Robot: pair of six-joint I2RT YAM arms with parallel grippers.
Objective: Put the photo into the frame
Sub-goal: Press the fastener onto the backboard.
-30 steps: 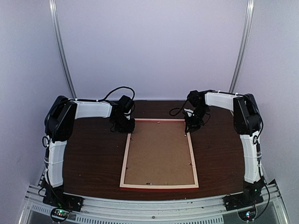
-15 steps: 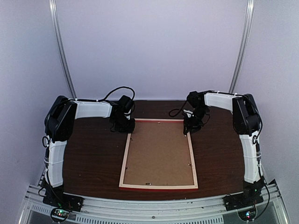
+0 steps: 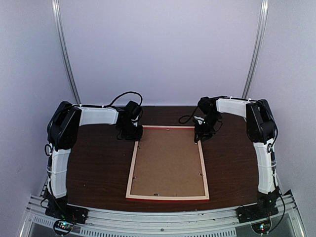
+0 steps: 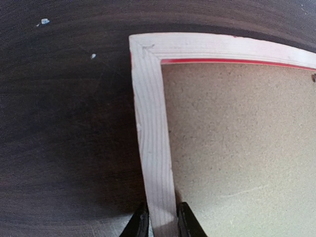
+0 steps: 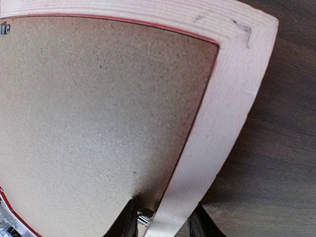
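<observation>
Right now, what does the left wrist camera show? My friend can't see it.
The left gripper pinches a pale wooden side strip of the frame, which lies back-up. A brown backing board fills it, and the dark table shows beside it.

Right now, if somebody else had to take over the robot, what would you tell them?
Left gripper: shut on the left strip of the frame, at the far corner.
Right gripper: open, astride the right strip.
The frame lies back up on the table, backing board inside.
The photo is not in view; cannot tell if it is in already.
Left to do: check that.
</observation>
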